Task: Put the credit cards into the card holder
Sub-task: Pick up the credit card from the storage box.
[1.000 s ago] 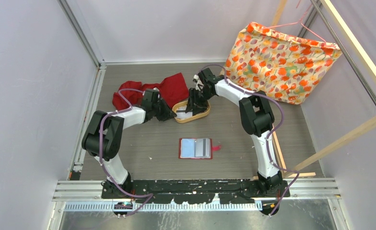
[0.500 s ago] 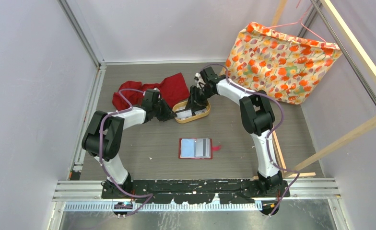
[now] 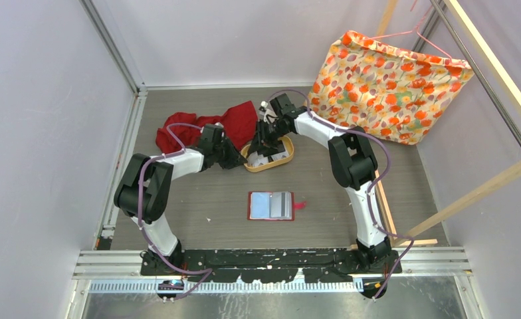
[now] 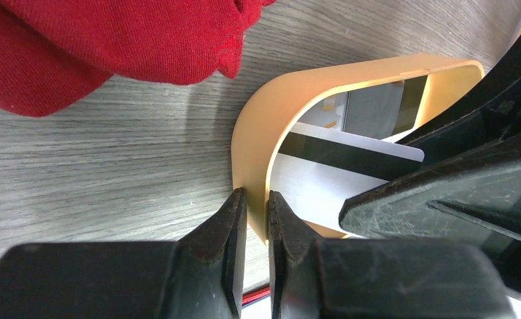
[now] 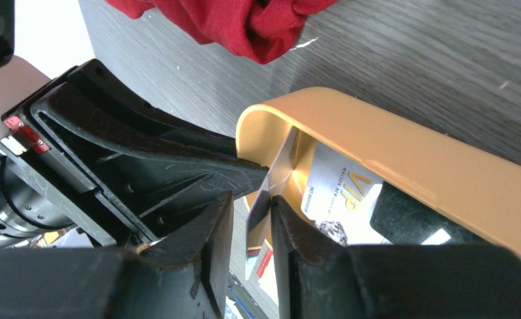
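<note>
- A tan oval tray (image 3: 269, 167) sits toward the far middle of the bench (image 3: 211, 193), a grey surface with a wood grain.
- A crumpled red cloth (image 3: 228, 123) lies just left of the tray; in the left wrist view a strip of bare bench shows between the two.
- A floral fabric (image 3: 384, 86), orange blooms on pale yellow, hangs from a pink hanger (image 3: 420, 30) at the far right.
- A pale wooden beam (image 3: 484, 189) slants across the right side.
- Plain lilac walls (image 3: 45, 100) close in the space.
</note>
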`<state>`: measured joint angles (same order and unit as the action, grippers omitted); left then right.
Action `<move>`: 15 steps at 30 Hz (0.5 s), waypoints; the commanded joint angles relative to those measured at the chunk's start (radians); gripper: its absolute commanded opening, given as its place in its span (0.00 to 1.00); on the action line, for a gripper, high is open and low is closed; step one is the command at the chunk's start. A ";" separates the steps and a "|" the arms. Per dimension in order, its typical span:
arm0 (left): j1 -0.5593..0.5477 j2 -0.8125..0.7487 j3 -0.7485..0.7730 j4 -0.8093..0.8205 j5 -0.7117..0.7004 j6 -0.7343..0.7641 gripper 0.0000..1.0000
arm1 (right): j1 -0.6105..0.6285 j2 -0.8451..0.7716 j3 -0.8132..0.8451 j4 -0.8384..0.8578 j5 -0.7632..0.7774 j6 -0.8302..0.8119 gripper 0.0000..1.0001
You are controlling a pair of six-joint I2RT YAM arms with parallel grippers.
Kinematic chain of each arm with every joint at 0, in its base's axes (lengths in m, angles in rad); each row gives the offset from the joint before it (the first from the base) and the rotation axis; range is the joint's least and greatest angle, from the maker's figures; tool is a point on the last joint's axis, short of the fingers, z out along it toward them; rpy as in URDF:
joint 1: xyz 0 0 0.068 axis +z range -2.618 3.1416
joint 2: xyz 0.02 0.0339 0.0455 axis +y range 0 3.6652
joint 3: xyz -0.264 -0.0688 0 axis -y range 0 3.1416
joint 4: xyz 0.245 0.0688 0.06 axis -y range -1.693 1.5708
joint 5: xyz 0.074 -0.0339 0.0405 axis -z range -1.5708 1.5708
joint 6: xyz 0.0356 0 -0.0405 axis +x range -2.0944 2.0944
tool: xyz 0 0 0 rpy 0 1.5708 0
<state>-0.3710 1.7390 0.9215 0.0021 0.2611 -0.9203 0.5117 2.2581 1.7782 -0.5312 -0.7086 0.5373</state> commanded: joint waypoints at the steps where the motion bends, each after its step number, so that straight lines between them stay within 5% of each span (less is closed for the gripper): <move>1: -0.006 -0.012 0.014 0.017 0.022 -0.011 0.16 | -0.001 -0.027 0.037 -0.030 0.052 -0.018 0.29; 9: -0.006 -0.012 0.027 0.003 0.020 -0.005 0.18 | -0.003 -0.039 0.051 -0.079 0.146 -0.091 0.08; 15: -0.002 -0.016 0.038 0.009 0.013 -0.004 0.25 | -0.011 -0.087 0.064 -0.105 0.184 -0.172 0.04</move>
<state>-0.3721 1.7390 0.9302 -0.0036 0.2653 -0.9199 0.5083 2.2574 1.7981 -0.6174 -0.5671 0.4423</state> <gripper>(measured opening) 0.227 0.054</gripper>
